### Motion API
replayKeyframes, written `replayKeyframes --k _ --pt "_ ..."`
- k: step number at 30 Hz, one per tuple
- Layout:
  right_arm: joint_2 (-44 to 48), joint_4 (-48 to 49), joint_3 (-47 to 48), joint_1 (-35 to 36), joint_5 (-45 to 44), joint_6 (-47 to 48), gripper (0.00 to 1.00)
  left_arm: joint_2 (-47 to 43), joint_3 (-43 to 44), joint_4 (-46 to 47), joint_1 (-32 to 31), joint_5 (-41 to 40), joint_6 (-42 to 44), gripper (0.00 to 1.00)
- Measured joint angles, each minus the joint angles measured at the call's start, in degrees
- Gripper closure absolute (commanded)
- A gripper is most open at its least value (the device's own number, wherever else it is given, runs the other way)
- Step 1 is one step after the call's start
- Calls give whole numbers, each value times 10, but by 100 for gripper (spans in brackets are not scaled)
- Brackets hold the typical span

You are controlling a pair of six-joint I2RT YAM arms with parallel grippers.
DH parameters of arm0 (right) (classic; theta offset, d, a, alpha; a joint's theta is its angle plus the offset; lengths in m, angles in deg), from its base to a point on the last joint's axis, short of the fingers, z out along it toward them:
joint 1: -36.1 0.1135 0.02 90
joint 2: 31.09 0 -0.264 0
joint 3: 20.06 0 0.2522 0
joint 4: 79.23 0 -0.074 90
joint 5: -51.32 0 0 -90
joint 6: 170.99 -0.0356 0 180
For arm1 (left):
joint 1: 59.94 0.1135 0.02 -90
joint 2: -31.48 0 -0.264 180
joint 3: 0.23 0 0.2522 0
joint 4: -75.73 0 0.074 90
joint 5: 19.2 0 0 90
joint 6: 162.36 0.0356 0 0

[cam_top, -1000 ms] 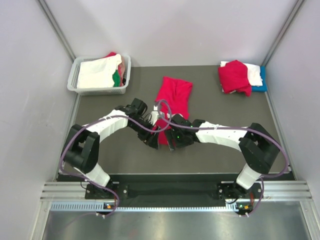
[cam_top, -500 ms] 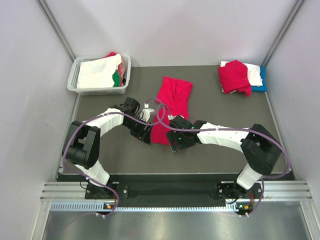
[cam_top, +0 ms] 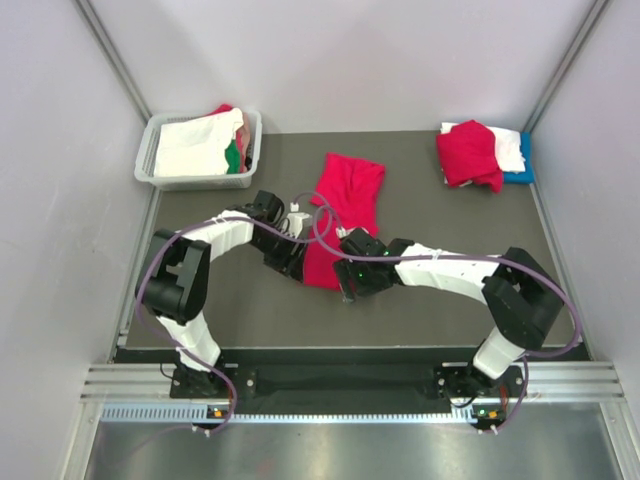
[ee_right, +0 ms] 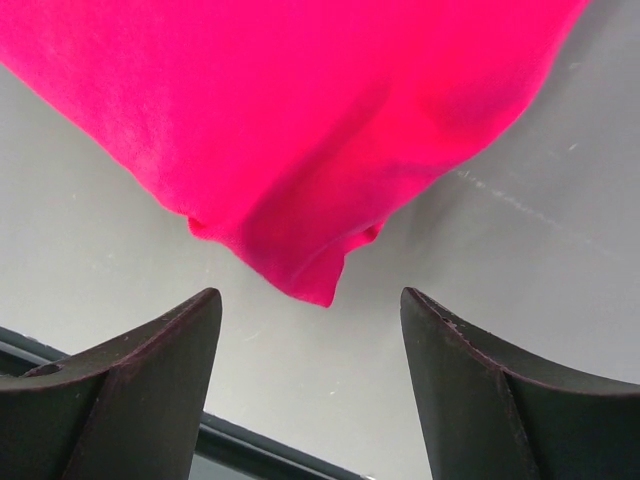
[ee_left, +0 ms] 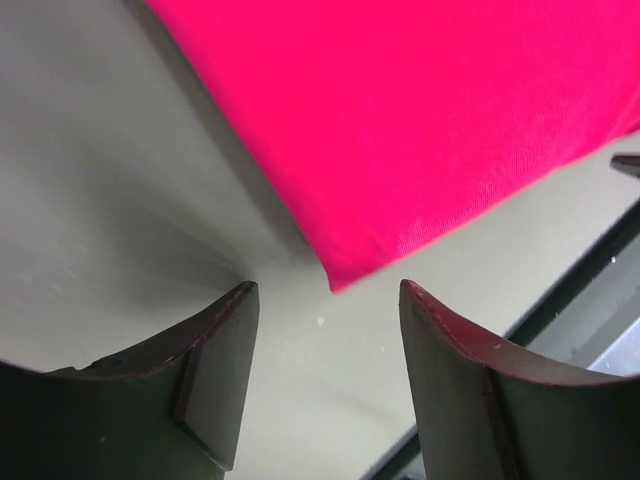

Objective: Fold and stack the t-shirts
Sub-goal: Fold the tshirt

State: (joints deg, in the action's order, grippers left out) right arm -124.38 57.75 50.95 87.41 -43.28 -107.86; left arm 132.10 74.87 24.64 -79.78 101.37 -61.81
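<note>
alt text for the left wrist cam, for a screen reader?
A corner of a bright red t-shirt lies on the gray table, its tip pointing into the gap between the two dark fingers of the left gripper. The jaws stand open, with nothing held between them.

No text, label, brand, number or sign can be read in any view: not on the shirts, the tub, the arms or the counter.
</note>
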Motion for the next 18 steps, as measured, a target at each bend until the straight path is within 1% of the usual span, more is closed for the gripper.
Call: replayKeyframes --k 4,11,18 --pt "0 -2 12 -5 -3 8 31 9 16 11 0 -2 -2 38" --pt "-1 3 29 -6 -2 12 32 9 18 14 0 -7 -2 39" --pt "-5 11 29 -6 5 10 41 -7 0 15 -9 -9 -7 40"
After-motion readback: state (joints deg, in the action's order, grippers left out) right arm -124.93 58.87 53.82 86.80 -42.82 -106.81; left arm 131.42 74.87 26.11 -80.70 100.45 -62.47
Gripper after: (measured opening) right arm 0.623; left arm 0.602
